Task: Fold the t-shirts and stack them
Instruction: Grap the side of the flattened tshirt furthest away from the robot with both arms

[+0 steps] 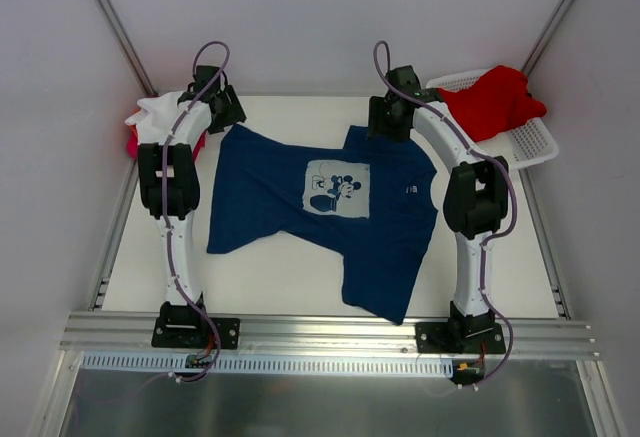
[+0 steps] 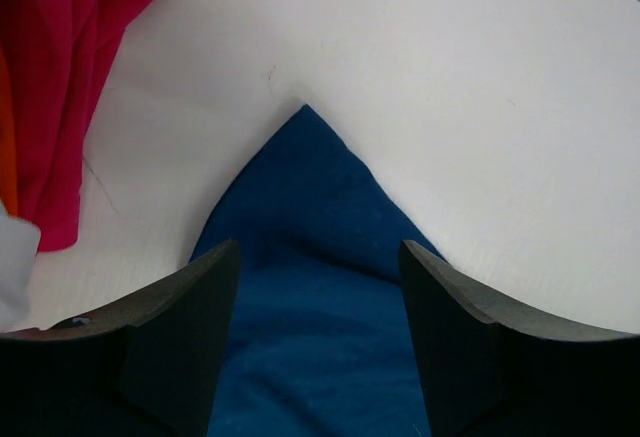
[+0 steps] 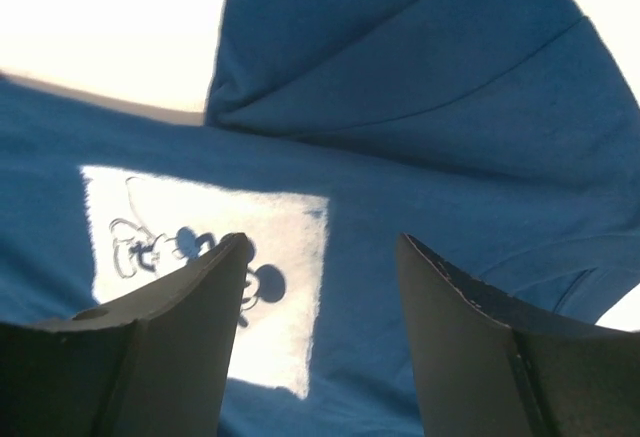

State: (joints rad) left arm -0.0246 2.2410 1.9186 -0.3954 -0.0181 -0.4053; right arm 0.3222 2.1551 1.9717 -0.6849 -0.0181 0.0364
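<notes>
A red t-shirt [image 1: 493,100] lies heaped in the white basket [image 1: 535,142] — spilling over its rim.

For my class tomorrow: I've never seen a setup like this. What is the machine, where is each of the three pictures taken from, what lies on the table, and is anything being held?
Two white robot arms are bolted at the table's near edge. One picture looks down from above; the other two come from cameras on each wrist, showing that gripper's own dark fingers. A navy blue cloth t-shirt with a white cartoon print lies spread on the white table. A red t-shirt sits in a white plastic lattice basket; more shirts are piled at far left. The left gripper hangs over one shirt corner, the right gripper over the print. Both are open, holding nothing.
</notes>
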